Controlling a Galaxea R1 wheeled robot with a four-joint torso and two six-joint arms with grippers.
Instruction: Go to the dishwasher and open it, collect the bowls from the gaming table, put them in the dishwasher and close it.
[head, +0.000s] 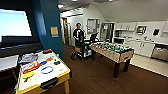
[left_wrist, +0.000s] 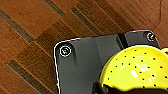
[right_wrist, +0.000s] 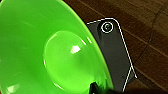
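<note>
Soft, blurry — ceiling light (head: 60, 6) glares.

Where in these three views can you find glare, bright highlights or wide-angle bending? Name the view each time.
Head view: the screen at left glows washed-out white, and the walls and ceiling lines bow. Left wrist view: a small white highlight sits on the yellow bowl. Right wrist view: a bright spot gleams inside the green bowl, over dim wood floor.

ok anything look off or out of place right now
Nothing spilled or damaged. The one oddity: the yellow bowl in the left wrist view is dotted with small holes, more like a colander. The green bowl looks intact. A dark cable trails loosely across the wood floor near the foosball table.
</note>
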